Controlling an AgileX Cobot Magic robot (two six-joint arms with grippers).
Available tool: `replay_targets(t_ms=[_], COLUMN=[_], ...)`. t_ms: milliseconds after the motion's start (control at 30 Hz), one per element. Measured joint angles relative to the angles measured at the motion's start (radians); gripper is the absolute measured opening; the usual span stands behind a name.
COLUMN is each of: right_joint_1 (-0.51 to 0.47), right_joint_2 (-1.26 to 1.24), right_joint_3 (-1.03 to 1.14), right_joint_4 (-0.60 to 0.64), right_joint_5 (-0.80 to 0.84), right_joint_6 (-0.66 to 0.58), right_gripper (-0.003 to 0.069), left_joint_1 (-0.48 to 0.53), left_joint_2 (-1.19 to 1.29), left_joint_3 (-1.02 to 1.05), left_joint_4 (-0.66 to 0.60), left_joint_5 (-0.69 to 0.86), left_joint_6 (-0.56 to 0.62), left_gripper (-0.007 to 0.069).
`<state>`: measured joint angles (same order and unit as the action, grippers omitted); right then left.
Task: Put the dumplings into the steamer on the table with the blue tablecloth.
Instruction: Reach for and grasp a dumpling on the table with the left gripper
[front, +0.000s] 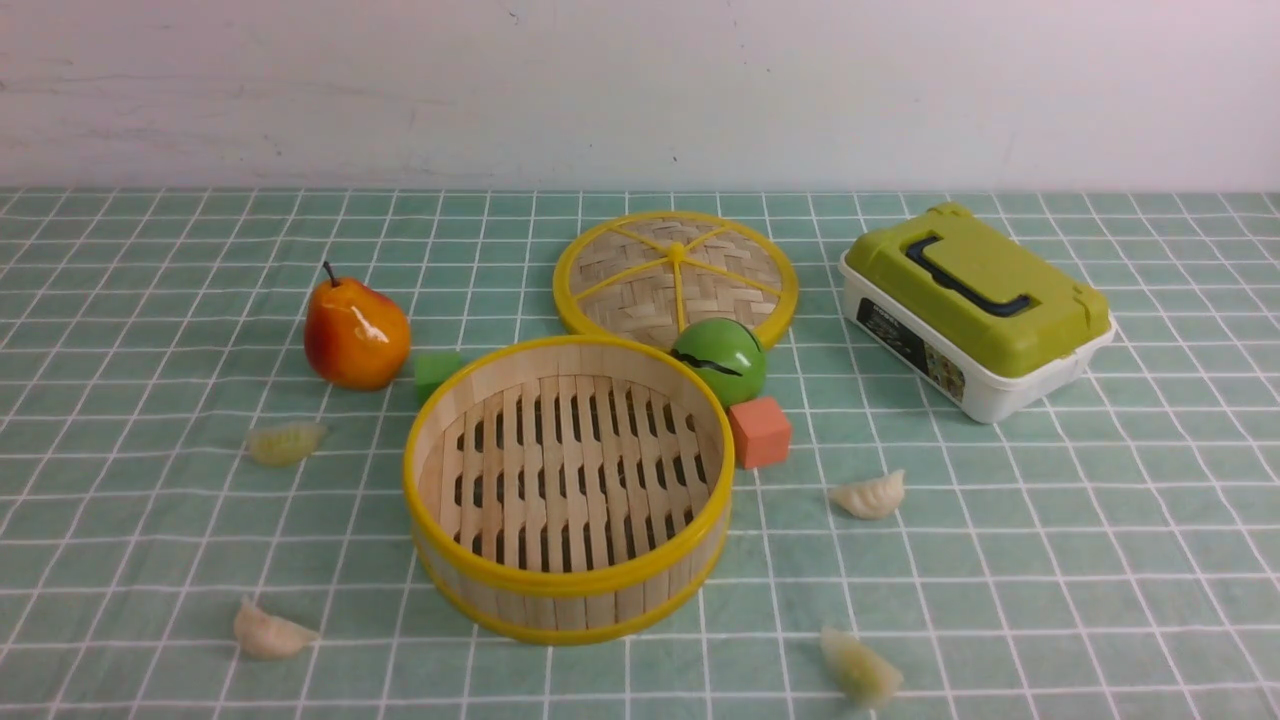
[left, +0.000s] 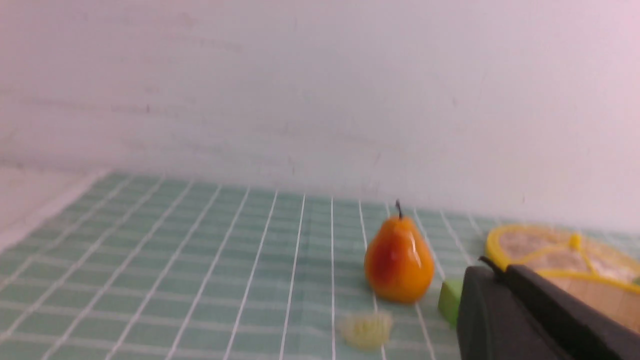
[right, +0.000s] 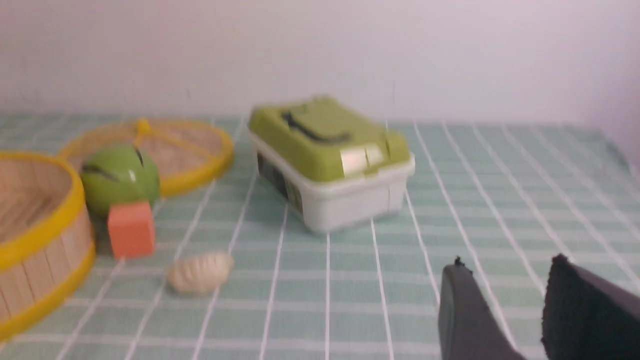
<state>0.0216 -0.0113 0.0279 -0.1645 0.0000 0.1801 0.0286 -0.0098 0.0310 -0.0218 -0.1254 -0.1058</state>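
at the near edge, first pick not yet begun
left gripper (left: 495, 270) jaws pressed together, right gripper (right: 507, 267) jaws spread, nothing between. all four dumplings (front: 268, 632) lie on the table (front: 1050, 560), none in the steamer (front: 570, 590): two near, one each side mid-depth, steamer between them, empty. step looks like choosing a first dumpling; next move calls for parted jaws lowered over one. farther back pear (front: 356, 335), lid (front: 676, 270), green box (front: 975, 310); teal grid cloth, plain white wall.

One dumpling (right: 200, 272) lies between the steamer (right: 45, 235) and the parted, empty tool (right: 507, 270).
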Motion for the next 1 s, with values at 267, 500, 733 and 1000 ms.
replay_targets(t_ms=[267, 500, 733, 1000], right_joint_1=[0.000, 0.000, 0.000, 0.000], right_joint_2=[0.000, 0.000, 0.080, 0.406], right_joint_3=[0.000, 0.000, -0.049, -0.273], right_joint_4=[0.002, -0.004, -0.005, -0.008], right_joint_5=[-0.311, -0.423, -0.437, -0.238], right_joint_6=[0.216, 0.589, 0.552, 0.176], right_gripper=[0.0239, 0.0239, 0.0152, -0.0016], left_joint_1=[0.000, 0.000, 0.000, 0.000], left_joint_2=[0.000, 0.000, 0.152, 0.666], left_joint_3=[0.000, -0.024, -0.331, -0.629], left_joint_4=[0.000, 0.022, 0.251, 0.306], left_joint_5=[-0.242, -0.304, -0.195, -0.075], left_joint_6=[-0.135, -0.490, -0.507, -0.595], left_gripper=[0.0035, 0.0032, -0.0014, -0.0014])
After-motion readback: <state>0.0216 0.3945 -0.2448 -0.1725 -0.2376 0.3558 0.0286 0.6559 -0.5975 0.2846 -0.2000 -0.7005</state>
